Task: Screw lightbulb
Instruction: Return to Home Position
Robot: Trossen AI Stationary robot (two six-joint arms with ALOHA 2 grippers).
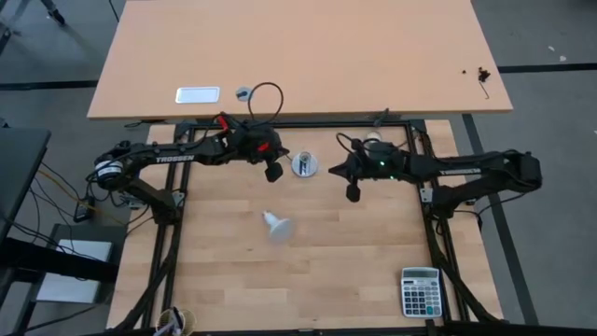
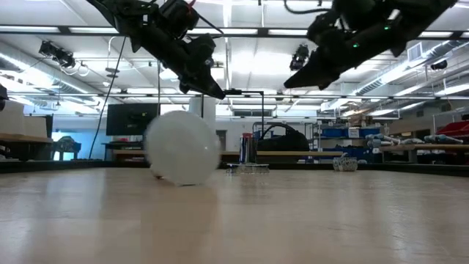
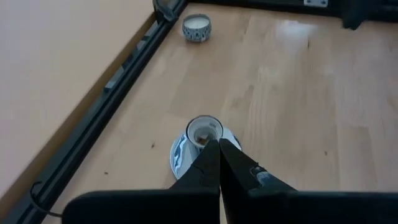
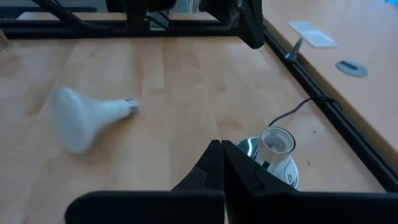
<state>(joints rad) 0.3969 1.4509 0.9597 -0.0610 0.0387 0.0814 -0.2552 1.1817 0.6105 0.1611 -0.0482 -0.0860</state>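
Lightbulb (image 1: 276, 225) on side; socket (image 1: 305, 165) between left hand (image 1: 273, 173), right hand (image 1: 354, 193), both shut.

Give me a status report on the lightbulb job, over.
Left gripper shut, empty, raised beside socket. Right gripper shut, empty, raised opposite. Lightbulb lying on its side on table, out of socket. Nothing held between them.

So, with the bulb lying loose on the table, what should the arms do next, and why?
Probably pull both arms back to rest: the lightbulb lies on its side on the table, the socket stands empty, and the left gripper and right gripper hang shut, holding nothing.
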